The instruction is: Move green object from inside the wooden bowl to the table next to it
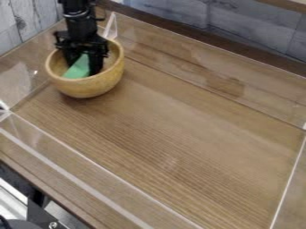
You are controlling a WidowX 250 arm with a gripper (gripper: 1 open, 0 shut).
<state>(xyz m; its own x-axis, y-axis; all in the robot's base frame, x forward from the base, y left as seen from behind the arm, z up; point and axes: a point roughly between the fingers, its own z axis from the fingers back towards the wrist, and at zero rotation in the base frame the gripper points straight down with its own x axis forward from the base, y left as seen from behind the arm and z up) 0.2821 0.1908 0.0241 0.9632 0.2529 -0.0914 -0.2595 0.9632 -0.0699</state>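
The wooden bowl point(84, 82) sits at the far left of the table point(180, 134). My gripper point(84, 59) reaches down into it from above. The black fingers point(98, 55) stand on either side of the green object point(77, 69), a bright green block that leans tilted inside the bowl. The jaws look closed on its upper part. The block's lower end still lies within the bowl's rim, and the gripper body hides its top.
A clear acrylic wall point(24, 55) runs round the table's edges, close behind and to the left of the bowl. Bare wood-grain tabletop stretches right of and in front of the bowl.
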